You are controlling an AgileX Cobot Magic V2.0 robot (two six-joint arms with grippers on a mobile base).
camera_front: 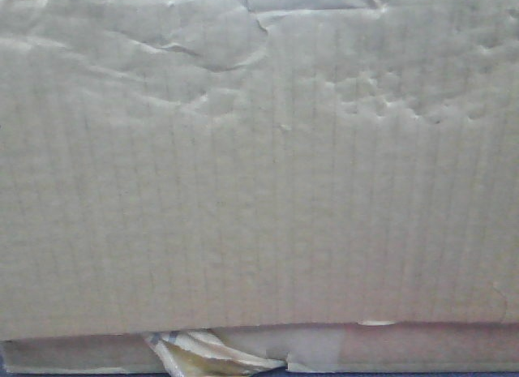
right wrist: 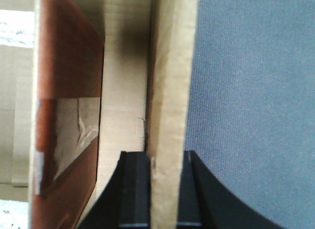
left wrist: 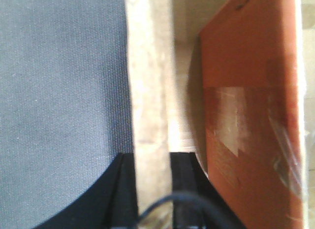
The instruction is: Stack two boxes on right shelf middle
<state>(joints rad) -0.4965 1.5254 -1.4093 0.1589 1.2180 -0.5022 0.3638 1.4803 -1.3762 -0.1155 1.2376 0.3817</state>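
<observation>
A tall brown cardboard box with a wrinkled, dented face fills the front view. Along its bottom edge shows a strip with torn, peeling tape. My left gripper is shut on the upright side wall of an open box, one finger on each side. My right gripper is shut the same way on the opposite side wall. Orange-brown taped flaps stand inside the box. The steel shelf is out of view.
A blue-grey textured surface lies outside the gripped walls in the left wrist view and in the right wrist view. The box hides everything ahead in the front view.
</observation>
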